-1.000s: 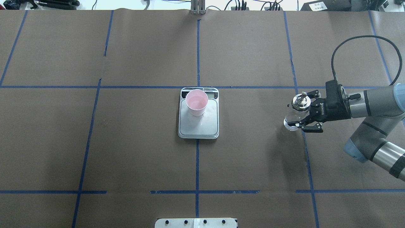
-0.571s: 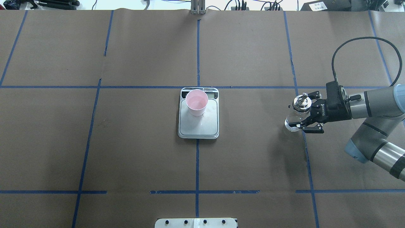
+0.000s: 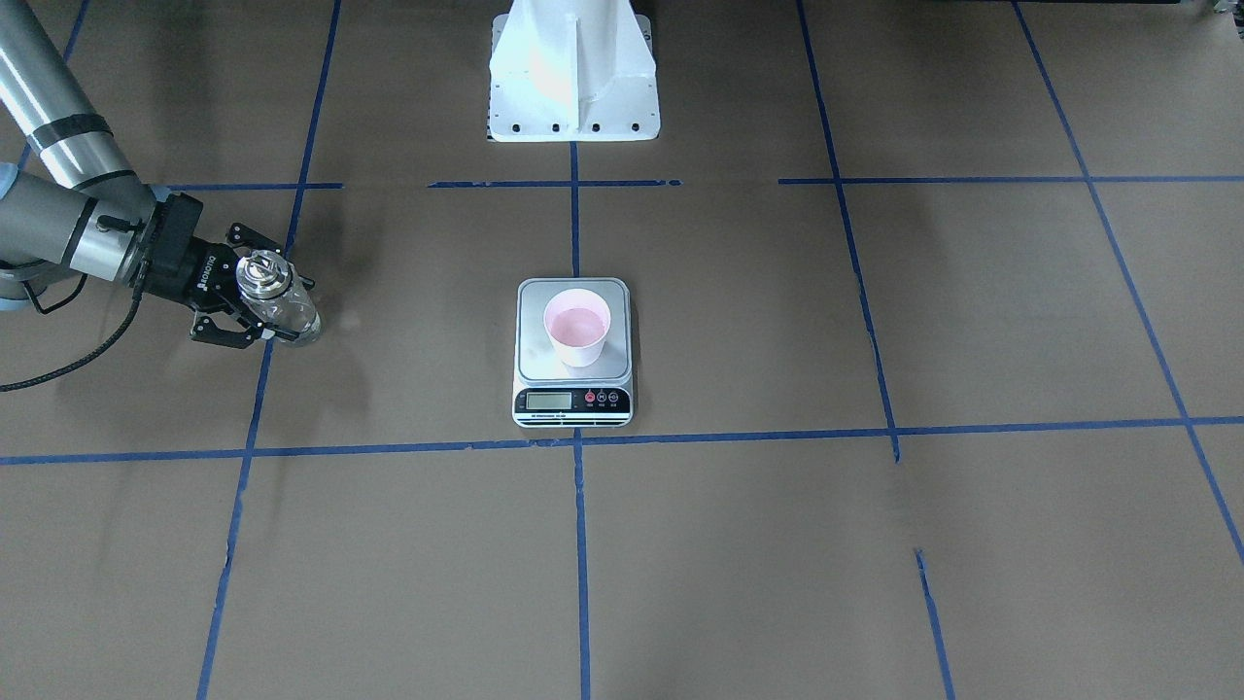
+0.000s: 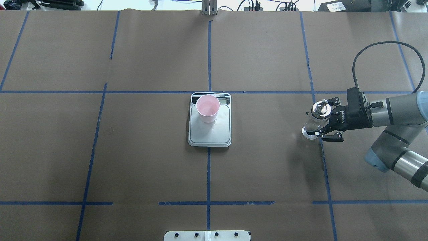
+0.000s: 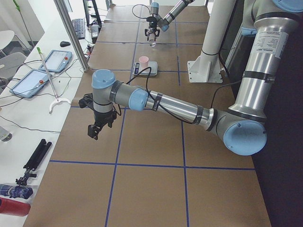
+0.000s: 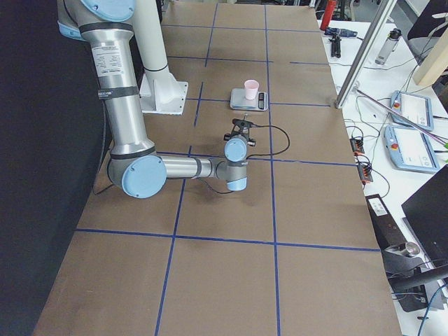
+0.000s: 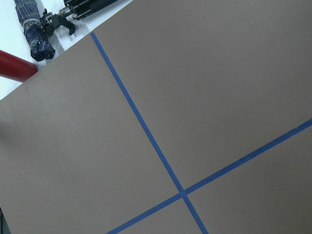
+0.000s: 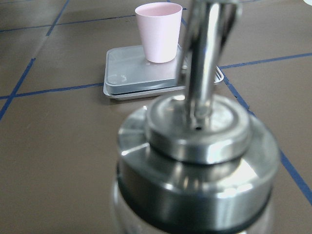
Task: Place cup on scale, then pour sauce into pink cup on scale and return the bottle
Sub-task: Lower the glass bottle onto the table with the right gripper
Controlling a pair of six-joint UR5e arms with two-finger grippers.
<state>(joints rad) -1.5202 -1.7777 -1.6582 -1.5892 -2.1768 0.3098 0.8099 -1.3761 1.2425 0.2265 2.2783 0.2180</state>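
Observation:
The pale pink cup [image 4: 207, 107] stands upright on the far part of the silver scale [image 4: 209, 134] at the table's middle; both also show in the front view, the cup [image 3: 577, 328] on the scale [image 3: 534, 362]. My right gripper [image 4: 323, 119] is shut on the clear glass bottle [image 4: 313, 123] with its silver pourer cap, low over the table far to the right of the scale. The right wrist view shows the cap [image 8: 195, 161] close up, with the cup [image 8: 158, 31] beyond. My left gripper [image 5: 93, 130] shows only in the exterior left view; it is open.
Brown paper with blue tape lines covers the table. The white robot base [image 3: 573, 73] stands in front of the scale. A folded umbrella [image 7: 36, 36] and a red bottle [image 7: 14, 68] lie off the table's left end. Tablets [image 5: 29, 81] lie on a side bench.
My right gripper has sunk a little toward the table with the bottle and drifted slightly right. The cup and scale have not moved.

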